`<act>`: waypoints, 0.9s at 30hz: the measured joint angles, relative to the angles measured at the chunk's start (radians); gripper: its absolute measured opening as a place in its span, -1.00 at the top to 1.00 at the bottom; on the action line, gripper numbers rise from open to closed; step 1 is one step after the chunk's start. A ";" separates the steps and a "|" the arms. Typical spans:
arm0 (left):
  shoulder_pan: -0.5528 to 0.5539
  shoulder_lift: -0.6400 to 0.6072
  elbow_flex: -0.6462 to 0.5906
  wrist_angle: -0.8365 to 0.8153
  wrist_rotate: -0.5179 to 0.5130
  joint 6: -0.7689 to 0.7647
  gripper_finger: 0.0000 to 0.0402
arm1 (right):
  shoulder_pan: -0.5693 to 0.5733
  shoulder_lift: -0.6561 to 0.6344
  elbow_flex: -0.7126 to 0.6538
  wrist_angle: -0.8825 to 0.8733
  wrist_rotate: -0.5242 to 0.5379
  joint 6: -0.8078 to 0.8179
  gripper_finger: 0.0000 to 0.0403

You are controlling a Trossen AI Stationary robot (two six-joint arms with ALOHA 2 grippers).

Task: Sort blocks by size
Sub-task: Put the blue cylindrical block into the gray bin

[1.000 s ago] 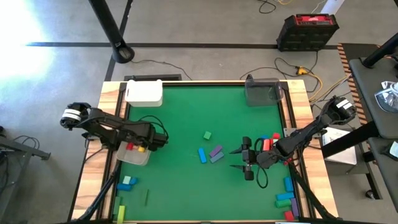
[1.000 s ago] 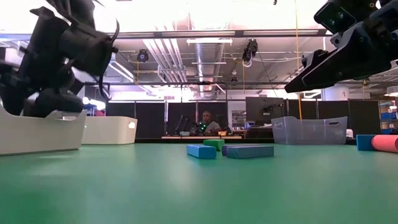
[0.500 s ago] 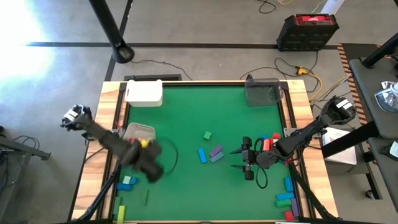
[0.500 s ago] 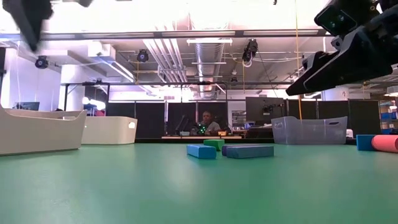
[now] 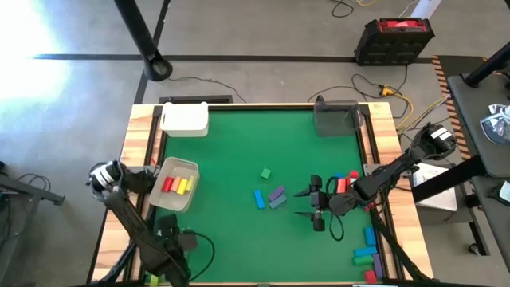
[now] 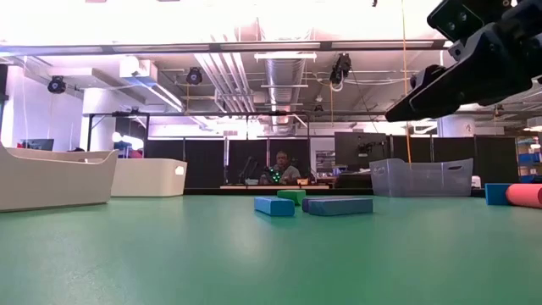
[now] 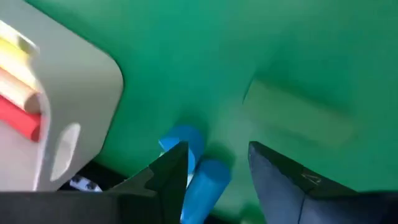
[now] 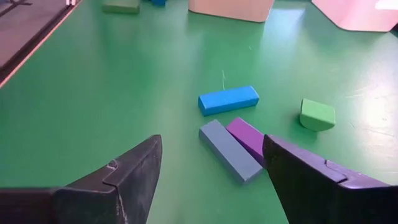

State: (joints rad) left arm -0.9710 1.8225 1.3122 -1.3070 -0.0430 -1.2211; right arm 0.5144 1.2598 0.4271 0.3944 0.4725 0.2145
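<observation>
While the high view hides them, the spread, empty left end effector frames blue blocks.

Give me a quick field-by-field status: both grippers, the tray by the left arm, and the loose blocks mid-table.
left gripper: open, over the table's near-left corner, above two blue cylinder blocks
right gripper: open, hovering right of centre, facing the middle cluster
cream tray: left side, holds red and yellow blocks
middle cluster: blue block, grey-blue bar touching purple bar, green block apart
white bin: far-left corner
clear bin: far-right corner
</observation>
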 joint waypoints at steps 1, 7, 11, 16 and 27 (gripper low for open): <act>0.000 0.016 -0.006 -0.002 0.032 0.030 0.26 | 0.000 0.000 0.000 0.001 0.000 -0.001 -0.38; -0.002 0.036 -0.043 -0.028 0.210 0.147 0.31 | 0.000 0.000 -0.007 0.007 0.000 -0.003 -0.44; 0.000 0.009 -0.056 -0.023 0.212 0.150 0.34 | 0.000 0.000 -0.011 0.007 0.000 -0.005 -0.48; -0.001 0.002 -0.120 0.034 0.297 0.159 0.34 | 0.000 0.000 -0.012 0.007 0.000 -0.005 -0.52; 0.000 -0.002 -0.253 0.188 0.296 0.174 0.34 | 0.000 0.000 -0.013 0.007 0.000 -0.005 -0.59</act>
State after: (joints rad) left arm -0.9707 1.8208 1.0597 -1.1192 0.2534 -1.0473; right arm 0.5148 1.2598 0.4141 0.4014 0.4725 0.2092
